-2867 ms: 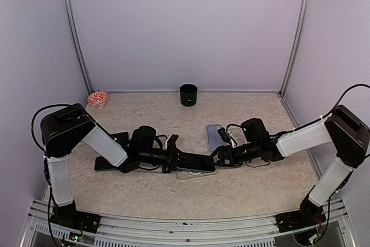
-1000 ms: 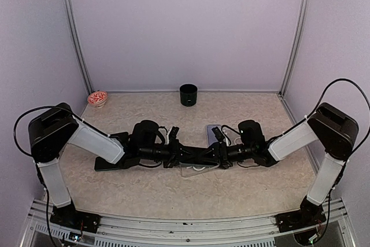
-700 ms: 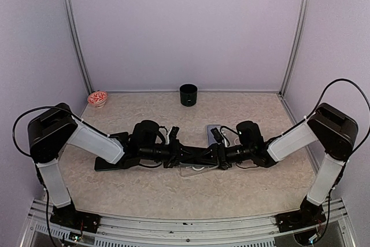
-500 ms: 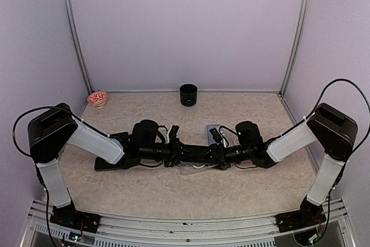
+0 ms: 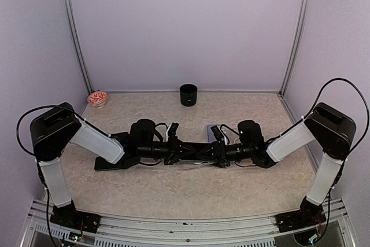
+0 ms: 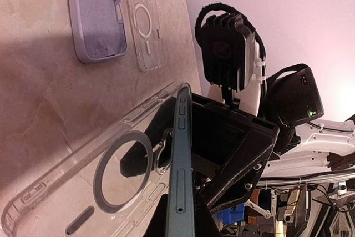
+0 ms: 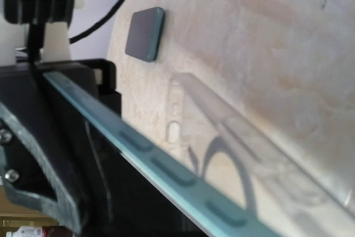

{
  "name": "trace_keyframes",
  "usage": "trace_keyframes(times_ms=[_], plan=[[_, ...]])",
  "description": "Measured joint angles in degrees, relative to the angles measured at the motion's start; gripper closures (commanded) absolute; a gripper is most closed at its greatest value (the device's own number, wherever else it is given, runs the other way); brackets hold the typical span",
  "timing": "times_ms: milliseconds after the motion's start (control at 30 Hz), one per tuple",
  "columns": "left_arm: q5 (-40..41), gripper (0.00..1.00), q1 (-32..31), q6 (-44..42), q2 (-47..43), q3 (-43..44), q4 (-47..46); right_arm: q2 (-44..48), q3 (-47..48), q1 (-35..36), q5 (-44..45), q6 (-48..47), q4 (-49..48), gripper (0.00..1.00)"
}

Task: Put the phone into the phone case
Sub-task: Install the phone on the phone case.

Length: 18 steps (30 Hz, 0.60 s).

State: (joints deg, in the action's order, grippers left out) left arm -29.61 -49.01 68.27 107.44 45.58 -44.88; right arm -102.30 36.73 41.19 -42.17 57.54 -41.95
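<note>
A dark phone (image 5: 196,151) with a teal edge is held on its side between my two grippers at the table's middle. My left gripper (image 5: 176,150) is shut on its left end and my right gripper (image 5: 218,152) is still open around its right end. A clear phone case (image 5: 194,162) with a ring on its back is held up off the table, tilted right under the phone. In the left wrist view the phone's edge (image 6: 180,165) stands just above the clear case (image 6: 105,178). The right wrist view shows the same edge (image 7: 166,170) over the case (image 7: 255,176).
A lilac case (image 5: 213,132) and another clear case (image 6: 145,20) lie just behind the phone. A black cup (image 5: 188,94) stands at the back wall, a red-and-white dish (image 5: 97,98) at the back left. A dark flat slab (image 5: 108,163) lies under the left arm.
My right gripper has moved left and is closing on the phone's right end. The phone now stretches level between both grippers, slightly farther back, over the clear case.
</note>
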Motion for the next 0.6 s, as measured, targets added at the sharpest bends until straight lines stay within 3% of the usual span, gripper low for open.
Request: trace_keyframes(times_ms=[400, 600], plan=[[-1.8, 1.0, 0.3, 0.0, 1.0, 0.0, -1.9, -1.7, -1.0, -0.1, -2.0, 3.4, -6.0, 0.47], [-2.5, 0.9, 0.5, -0.4, 0.9, 0.0, -2.3, -1.9, -1.7, -0.1, -2.4, 4.3, -8.3, 0.5]])
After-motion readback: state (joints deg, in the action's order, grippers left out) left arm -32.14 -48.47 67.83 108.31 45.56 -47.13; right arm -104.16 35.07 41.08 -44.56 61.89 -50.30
